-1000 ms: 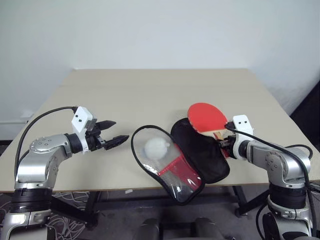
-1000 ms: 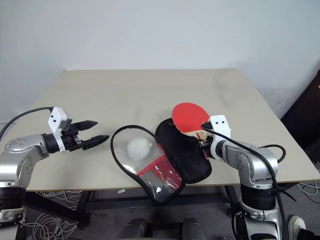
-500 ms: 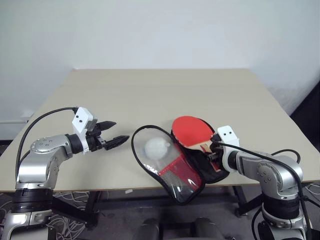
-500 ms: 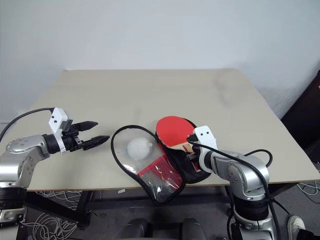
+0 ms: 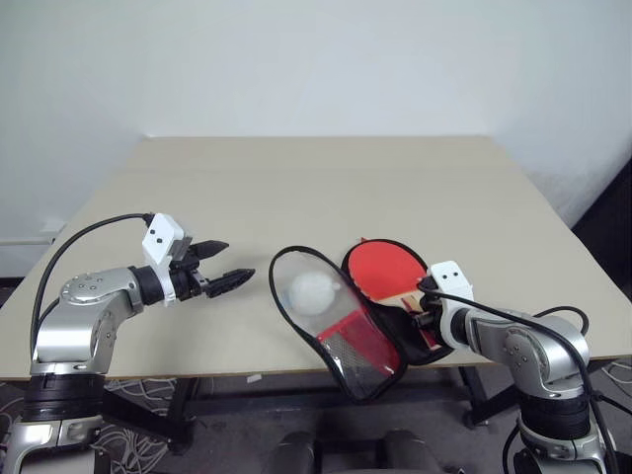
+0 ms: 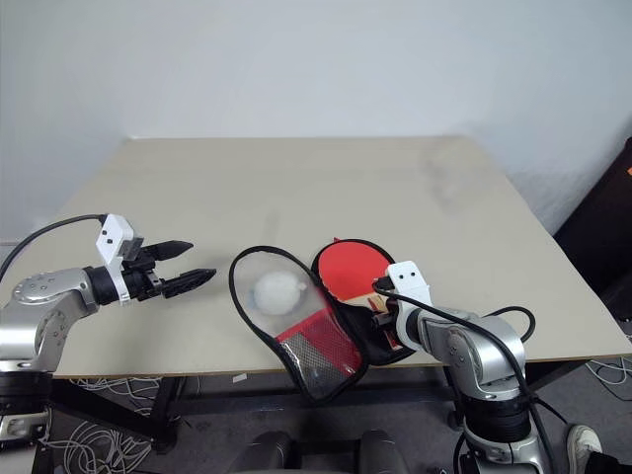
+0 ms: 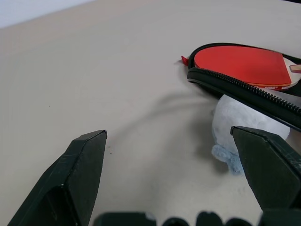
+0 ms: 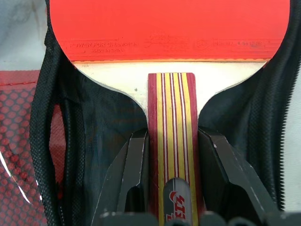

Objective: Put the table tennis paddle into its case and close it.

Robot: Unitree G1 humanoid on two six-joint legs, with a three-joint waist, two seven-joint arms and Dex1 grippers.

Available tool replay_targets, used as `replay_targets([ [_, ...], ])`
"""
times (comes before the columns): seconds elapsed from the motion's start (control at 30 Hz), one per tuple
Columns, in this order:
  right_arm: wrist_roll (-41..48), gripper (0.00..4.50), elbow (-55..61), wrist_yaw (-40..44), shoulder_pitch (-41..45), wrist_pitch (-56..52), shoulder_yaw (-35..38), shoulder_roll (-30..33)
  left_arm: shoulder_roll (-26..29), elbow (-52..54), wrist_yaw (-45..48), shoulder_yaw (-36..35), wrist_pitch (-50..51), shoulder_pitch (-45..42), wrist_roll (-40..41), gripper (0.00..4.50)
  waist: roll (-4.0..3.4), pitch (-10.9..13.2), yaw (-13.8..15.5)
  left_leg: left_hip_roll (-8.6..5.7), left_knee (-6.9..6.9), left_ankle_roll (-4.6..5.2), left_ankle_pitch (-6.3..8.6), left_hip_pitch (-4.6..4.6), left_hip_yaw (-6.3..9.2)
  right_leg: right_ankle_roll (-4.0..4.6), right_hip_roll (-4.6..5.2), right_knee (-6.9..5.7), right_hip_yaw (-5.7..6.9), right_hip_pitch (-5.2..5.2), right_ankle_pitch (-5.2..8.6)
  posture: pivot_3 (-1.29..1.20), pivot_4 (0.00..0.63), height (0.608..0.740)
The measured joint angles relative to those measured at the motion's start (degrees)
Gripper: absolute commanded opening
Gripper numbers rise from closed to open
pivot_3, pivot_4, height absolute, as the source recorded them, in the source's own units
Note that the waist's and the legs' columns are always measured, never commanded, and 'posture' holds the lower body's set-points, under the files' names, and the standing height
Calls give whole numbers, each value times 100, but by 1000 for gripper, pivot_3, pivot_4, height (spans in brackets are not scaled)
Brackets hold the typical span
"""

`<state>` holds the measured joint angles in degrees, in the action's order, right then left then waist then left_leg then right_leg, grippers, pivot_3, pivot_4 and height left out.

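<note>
One claw, the right claw (image 8: 171, 155), grips the paddle (image 5: 387, 271) handle; blade points ahead into the open case (image 5: 348, 316). Left claw (image 5: 219, 263) wide, empty, well apart.

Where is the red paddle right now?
The paddle lies in the open case near the table's front edge on the robot's right, its handle clamped by the right pincer, beside the white ball.

A beige table (image 5: 326, 183) is standing against a white wall. Lying directly on it, near the front edge, is the open case (image 5: 341, 321), its flap with the clear panel hanging over that edge. The paddle (image 5: 380, 269) is resting in the case's black half.
</note>
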<state>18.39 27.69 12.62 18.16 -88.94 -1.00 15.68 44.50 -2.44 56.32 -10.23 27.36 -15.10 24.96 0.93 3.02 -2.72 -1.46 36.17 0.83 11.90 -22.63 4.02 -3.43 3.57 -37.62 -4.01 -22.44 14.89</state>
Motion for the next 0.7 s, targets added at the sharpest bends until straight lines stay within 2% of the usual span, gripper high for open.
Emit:
replay_targets([
  [0.1, -45, 1105, -58, -66, 71, 1, -12, -114, 0, 0, -1, 0, 0, 0, -1, 4500, 0, 0, -1, 0, 0, 0, 0, 0, 0, 1, -5, 0, -1, -2, 0, 0, 0, 734],
  [0.3, -35, 3115, -59, -65, 164, 1, -76, -140, 0, 0, -1, 0, 0, 0, -1, 4500, 0, 0, 0, 2, 0, 0, 0, -1, 1, 0, -3, 0, -1, -1, 0, 0, 0, 734],
  [0.43, 136, 4474, 4, 207, 400, -95, -48, 101, 0, 0, 2, 0, 2, 0, -1, 4500, -1, 1, 1, 2, 1, 0, 0, -1, 0, 0, 1, 1, -1, 0, 0, 0, 0, 734],
  [0.53, 359, 4474, 128, 550, 709, -107, 11, 541, 2, 0, 15, 1, 2, 0, -1, 4500, -4, 3, 4, 2, 1, 0, 0, -3, 3, 0, 2, 2, 3, 0, 0, 0, 0, 734],
  [0.6, 649, 4474, 253, 1161, 1029, 89, -42, 1477, 44, 0, 80, 5, 2, 13, -4, 4500, -16, 16, 4, 4, 3, 1, 0, -5, 4, -4, 16, 7, 8, 1, 3, 0, 0, 734],
  [0.7, 837, 4474, 264, 1804, 1356, 644, 34, 2266, 95, 0, 131, 11, 1, 27, -20, 4500, -13, 14, 1, 3, 0, 3, 1, -2, 4, -4, 12, 13, 12, 5, 5, 0, 0, 734],
])
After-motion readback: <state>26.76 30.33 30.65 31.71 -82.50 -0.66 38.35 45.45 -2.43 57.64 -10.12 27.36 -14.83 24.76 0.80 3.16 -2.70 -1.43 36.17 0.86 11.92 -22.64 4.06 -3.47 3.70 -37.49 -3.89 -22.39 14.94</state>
